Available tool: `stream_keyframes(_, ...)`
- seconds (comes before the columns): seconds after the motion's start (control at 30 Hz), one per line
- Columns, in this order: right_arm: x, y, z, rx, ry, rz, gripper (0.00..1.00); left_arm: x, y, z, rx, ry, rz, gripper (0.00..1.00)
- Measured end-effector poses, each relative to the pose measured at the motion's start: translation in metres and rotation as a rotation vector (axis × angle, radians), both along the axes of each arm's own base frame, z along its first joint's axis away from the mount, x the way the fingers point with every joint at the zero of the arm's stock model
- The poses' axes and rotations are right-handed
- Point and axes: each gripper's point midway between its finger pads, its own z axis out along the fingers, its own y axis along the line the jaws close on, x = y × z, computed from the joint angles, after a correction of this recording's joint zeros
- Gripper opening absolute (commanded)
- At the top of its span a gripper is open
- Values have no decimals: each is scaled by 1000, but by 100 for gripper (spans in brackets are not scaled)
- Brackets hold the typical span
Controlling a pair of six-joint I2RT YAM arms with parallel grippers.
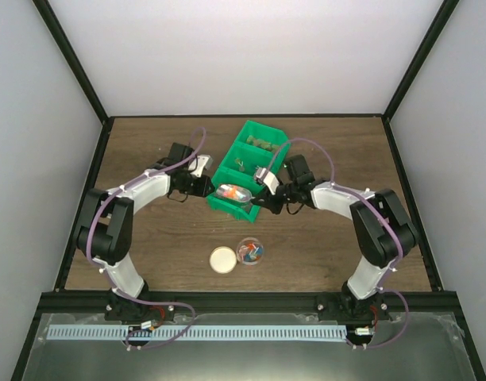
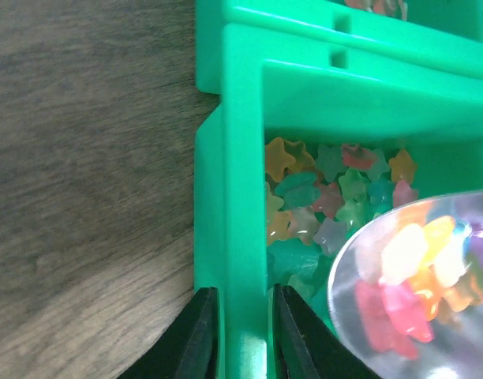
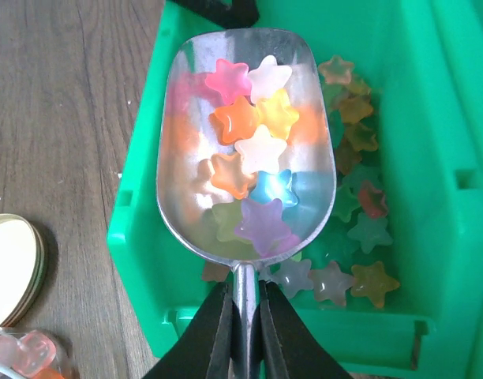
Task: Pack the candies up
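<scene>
Wood-grain counter (image 1: 156, 238), white walls behind. Candies (image 3: 253, 146): star-shaped, translucent, mixed colours. Roughly 9 lie in the bowl of the metal scoop (image 3: 186, 103). More lie loose below it in the near compartment of the green bin (image 3: 135, 205). Other coloured pieces sit in the clear round jar (image 1: 239, 246).

Right pincer (image 3: 243, 290) is pressed onto the scoop's thin handle, 1 finger each side, with the bowl over that compartment. Left pincer (image 2: 243, 294) pinches the bin's side wall nearest the left arm, 1 finger outside and 1 inside.

Jar stands open on the counter between the 2 arm bases. Tan round lid (image 1: 223, 259) lies flat just beside it, on its left. Contents of the 2 far bin compartments are too small to identify.
</scene>
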Motion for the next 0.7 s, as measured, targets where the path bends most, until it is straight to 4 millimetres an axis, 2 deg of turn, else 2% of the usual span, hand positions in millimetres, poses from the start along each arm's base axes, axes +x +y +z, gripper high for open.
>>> stream_keyframes(0.17,6,-8,14,31,-37,-10,1,4,-1,5,-6,-19,-11,61)
stream_keyframes(0.27,10,-19,23,49,-62,-16,1,7,-3,12,-20,-37,-24,85)
stream_keyframes(0.3,11,-24,27,54,-72,-18,1,8,-4,15,-26,-44,-29,96)
stream_keyframes(0.37,11,-34,35,62,-97,-11,1,8,-5,23,-42,-59,-37,100)
stream_keyframes(0.5,5,-52,55,75,-162,32,1,8,-4,43,-68,-94,-46,100)
stream_keyframes(0.7,-12,-81,72,61,-215,73,1,12,3,67,-83,-141,-45,100)
